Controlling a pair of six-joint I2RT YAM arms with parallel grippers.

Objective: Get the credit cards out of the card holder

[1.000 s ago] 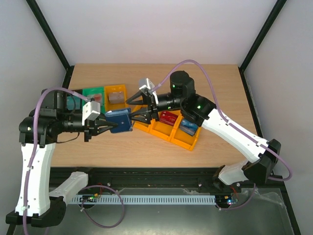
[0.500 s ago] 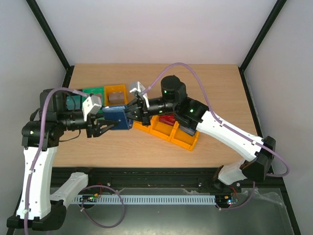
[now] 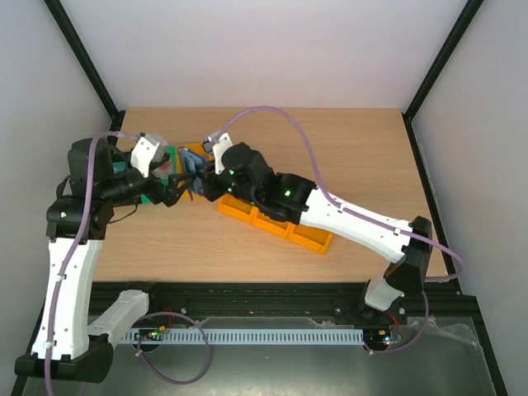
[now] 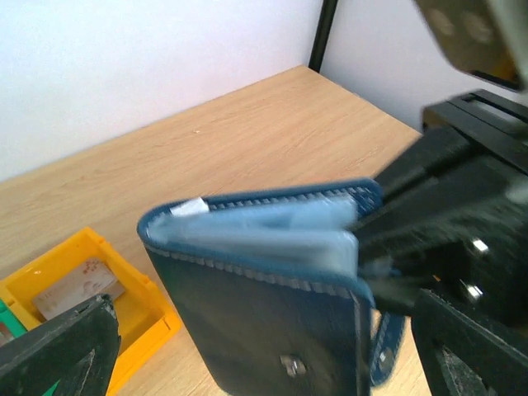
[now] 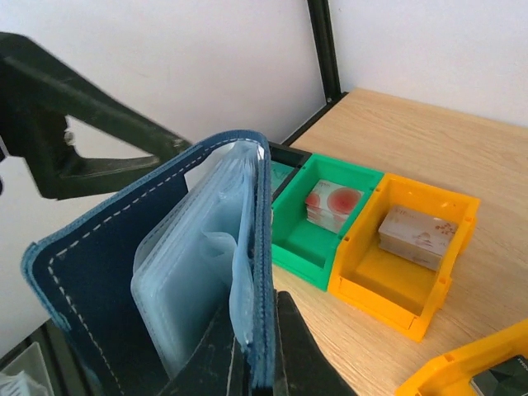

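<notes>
One handover done near the far-left corner of the worktop [image 3: 346, 140]: my right fingers [image 5: 301, 355] now clamp the card holder [image 5: 107, 272]; left fingers [image 4: 62, 351], sprung wide, can start emptying it.

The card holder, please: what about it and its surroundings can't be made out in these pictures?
Right wrist view: the card holder shows its pockets edge-on, so what they hold is hidden.
Top view: the right arm hides part of the holder and the compartments of the orange tray.
Left wrist view: the right tool is blurred.
</notes>
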